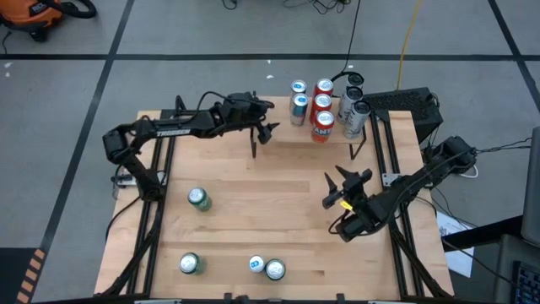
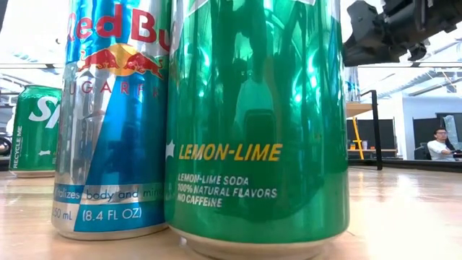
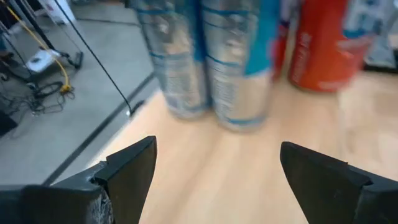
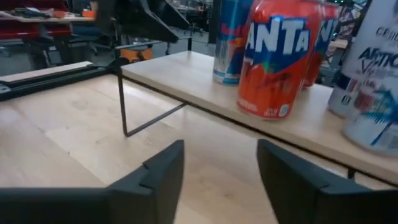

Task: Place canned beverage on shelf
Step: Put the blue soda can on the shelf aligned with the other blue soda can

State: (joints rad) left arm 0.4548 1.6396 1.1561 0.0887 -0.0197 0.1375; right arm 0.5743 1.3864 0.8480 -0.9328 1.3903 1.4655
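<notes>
The shelf stands at the table's far side on thin black supports. On it, upright, are two blue-and-silver cans, red and orange cans and silver cans. My left gripper hovers open at the shelf's left end, facing the blue cans, nothing between its fingers. My right gripper stands open over the table in front of the shelf, facing an orange Fanta can. Several more cans stand upright on the tabletop: a green one and others near the front edge.
At the table's near edge stand a green can, a blue-topped can and a silver-topped one; the low view shows a Red Bull can and a lemon-lime can close up. The table's middle is bare wood.
</notes>
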